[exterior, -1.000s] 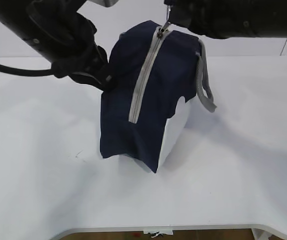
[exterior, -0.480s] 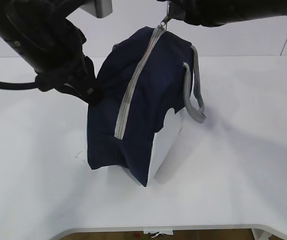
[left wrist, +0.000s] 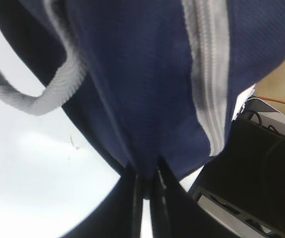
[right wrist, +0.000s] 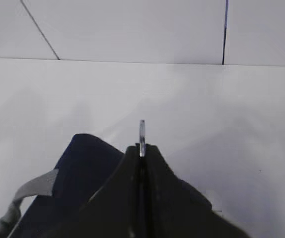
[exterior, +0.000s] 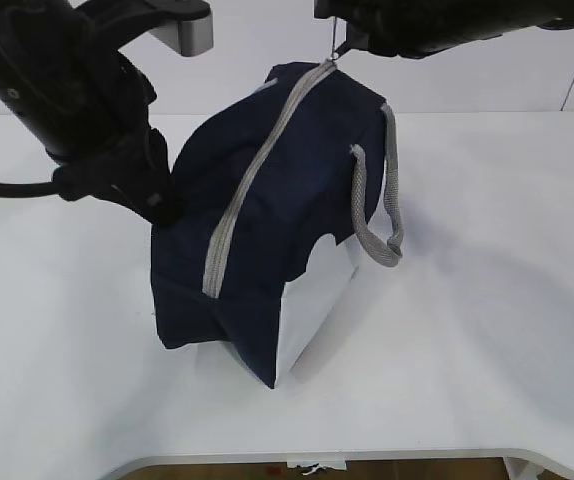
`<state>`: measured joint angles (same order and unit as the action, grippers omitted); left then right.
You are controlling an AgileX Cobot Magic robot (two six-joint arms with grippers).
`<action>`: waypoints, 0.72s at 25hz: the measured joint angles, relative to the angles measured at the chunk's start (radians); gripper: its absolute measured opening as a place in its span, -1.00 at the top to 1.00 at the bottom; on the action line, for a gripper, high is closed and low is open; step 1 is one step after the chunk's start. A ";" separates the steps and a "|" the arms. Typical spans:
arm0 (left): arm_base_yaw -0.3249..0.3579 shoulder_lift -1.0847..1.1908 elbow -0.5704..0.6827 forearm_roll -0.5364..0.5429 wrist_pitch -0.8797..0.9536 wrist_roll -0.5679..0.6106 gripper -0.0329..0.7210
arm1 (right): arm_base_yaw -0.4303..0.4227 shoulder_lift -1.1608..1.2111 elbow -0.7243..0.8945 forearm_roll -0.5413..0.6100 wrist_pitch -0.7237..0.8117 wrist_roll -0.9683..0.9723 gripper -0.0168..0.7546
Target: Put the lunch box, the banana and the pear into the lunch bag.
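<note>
1. The bench (exterior: 487,330) carries only the bag (exterior: 267,230), tilted up on one end; box, banana and pear are nowhere in view, and I cannot tell whether they are inside.
2. The zipper (exterior: 252,175) runs closed along the whole top.
3. My left gripper (left wrist: 146,184) has its jaws pinched together on a fold of navy fabric at the bag's end, bracing it.
4. My right gripper (right wrist: 141,154) has its jaws clamped on the metal ring pull (right wrist: 142,131) at the far end.
</note>
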<state>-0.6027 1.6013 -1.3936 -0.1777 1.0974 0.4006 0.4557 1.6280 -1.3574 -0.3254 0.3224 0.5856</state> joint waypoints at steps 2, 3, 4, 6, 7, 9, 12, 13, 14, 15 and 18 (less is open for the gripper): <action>0.000 0.000 0.000 0.000 0.004 0.000 0.92 | -0.019 0.030 -0.026 0.000 0.015 0.000 0.95; 0.000 0.000 0.000 0.000 0.009 0.000 0.92 | -0.023 0.044 -0.034 0.000 0.015 0.000 0.95; 0.000 0.000 0.000 0.002 0.012 0.000 0.92 | -0.025 0.055 -0.043 0.000 0.018 0.000 0.95; 0.000 0.000 0.000 0.002 0.016 0.000 0.92 | -0.027 0.071 -0.050 0.002 0.021 0.000 0.95; 0.000 0.000 0.000 0.006 0.016 0.000 0.92 | -0.028 0.075 -0.051 0.013 0.021 0.000 0.95; 0.000 0.000 0.000 0.008 0.018 -0.007 0.92 | -0.028 0.077 -0.057 0.030 0.025 0.000 0.95; 0.000 0.000 0.000 0.009 0.020 -0.031 0.92 | -0.028 0.077 -0.060 0.057 0.045 0.000 0.95; 0.000 0.000 -0.019 0.010 0.041 -0.083 0.89 | -0.028 0.077 -0.060 0.064 0.052 0.000 0.95; 0.000 0.000 -0.033 0.010 0.056 -0.104 0.85 | -0.028 0.077 -0.060 0.069 0.061 0.000 0.95; 0.000 0.000 -0.056 0.012 0.062 -0.111 0.79 | -0.030 0.077 -0.060 0.071 0.066 0.000 0.95; 0.000 -0.002 -0.143 0.012 0.111 -0.155 0.50 | -0.030 0.077 -0.060 0.088 0.075 0.000 0.95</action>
<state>-0.6027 1.5990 -1.5367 -0.1655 1.2079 0.2456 0.4262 1.7050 -1.4171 -0.2372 0.3969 0.5856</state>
